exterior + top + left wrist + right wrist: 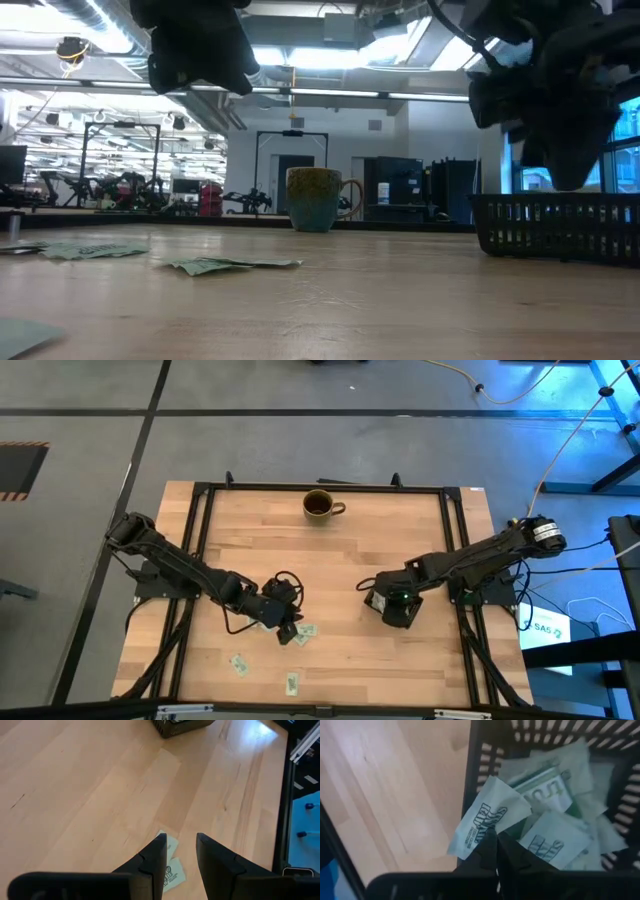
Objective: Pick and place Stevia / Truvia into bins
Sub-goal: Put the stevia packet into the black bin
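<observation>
Right arm holds a sachet over the bin; left arm is above two loose ones.

The right gripper [496, 851] is pinched shut on one sachet [482, 820], held just above the bin [476, 775], which already has several packets inside. The left gripper [181, 851] stands open, holding nothing; two sachets [169, 868] lie on the table [90, 795] just below its fingers, a little toward 7 o'clock of the gap, long axis toward 1 o'clock.
</observation>
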Controlling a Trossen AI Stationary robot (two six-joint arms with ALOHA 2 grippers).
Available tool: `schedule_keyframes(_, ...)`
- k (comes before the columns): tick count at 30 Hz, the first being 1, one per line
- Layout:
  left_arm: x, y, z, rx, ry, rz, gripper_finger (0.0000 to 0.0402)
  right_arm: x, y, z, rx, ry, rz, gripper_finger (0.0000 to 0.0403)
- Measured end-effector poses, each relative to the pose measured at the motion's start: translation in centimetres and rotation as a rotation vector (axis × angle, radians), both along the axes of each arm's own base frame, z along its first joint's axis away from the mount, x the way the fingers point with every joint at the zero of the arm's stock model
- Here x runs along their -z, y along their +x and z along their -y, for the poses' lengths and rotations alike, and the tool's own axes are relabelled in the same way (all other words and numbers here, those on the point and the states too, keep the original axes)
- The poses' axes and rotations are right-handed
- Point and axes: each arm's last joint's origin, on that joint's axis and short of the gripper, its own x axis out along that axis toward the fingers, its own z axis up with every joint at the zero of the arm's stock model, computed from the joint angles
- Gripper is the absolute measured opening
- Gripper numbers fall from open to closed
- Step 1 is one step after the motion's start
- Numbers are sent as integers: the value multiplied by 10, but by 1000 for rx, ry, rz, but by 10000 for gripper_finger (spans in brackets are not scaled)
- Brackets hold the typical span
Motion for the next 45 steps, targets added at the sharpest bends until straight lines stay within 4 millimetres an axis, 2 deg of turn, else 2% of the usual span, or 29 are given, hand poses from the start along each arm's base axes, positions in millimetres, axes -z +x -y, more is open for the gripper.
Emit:
schedule_keyframes(19, 2, -2, 0, 33, -16, -38, 100, -1, 0, 14, 97, -94, -26, 1)
schedule_keyframes(24, 9, -11, 2, 167, 78, -151, 100, -1, 0, 14, 70, -109, -18, 26)
schedule_keyframes(31, 20, -27, -2, 217, 147, -345, 99, 0, -2, 15, 80, -135, -34, 101)
schedule_keyframes(34, 24, -37, -5, 245, 142, -467, 94, 0, -3, 15, 89, -143, -40, 121)
schedule_keyframes(40, 28, -55, -12, 267, 147, -680, 83, 0, -3, 15, 140, -129, -50, 128)
schedule_keyframes(45, 31, -59, -16, 270, 220, -709, 87, 0, -2, 15, 191, -114, -52, 129)
